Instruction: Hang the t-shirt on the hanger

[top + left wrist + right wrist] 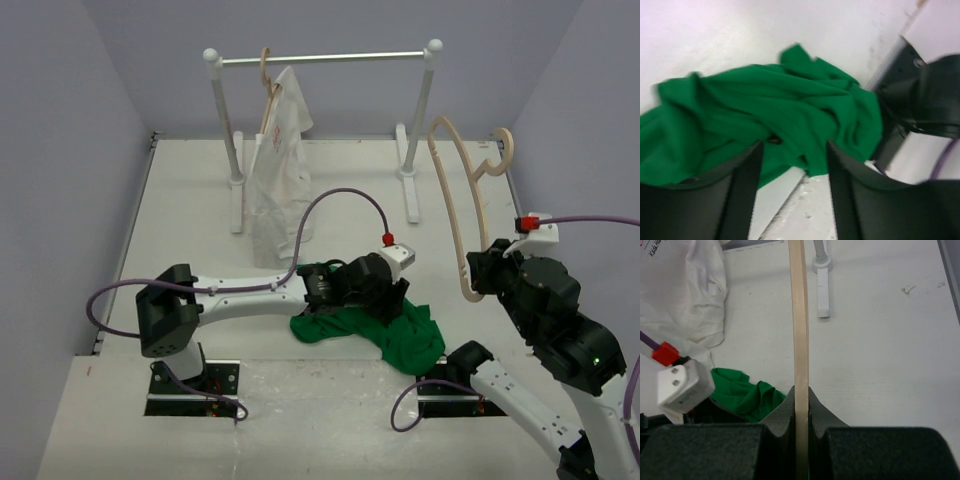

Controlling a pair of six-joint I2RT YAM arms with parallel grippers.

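Note:
The green t-shirt (405, 335) lies crumpled on the table in front of the arm bases. My left gripper (392, 298) hangs low over the shirt's middle. In the left wrist view that gripper (793, 149) is open, with the green t-shirt (765, 110) just beyond its fingertips and bare table between the fingers. The light wooden hanger (452, 195) is held up in the air on the right, hook uppermost. My right gripper (478, 275) is shut on its lower arm. In the right wrist view the hanger (799, 315) runs straight up from the shut gripper (801, 392).
A clothes rack (320, 58) stands at the back of the table. A white shirt (275, 175) hangs from it on another hanger. The rack's right foot (823, 285) and the white shirt (685, 295) show in the right wrist view. Walls close in both sides.

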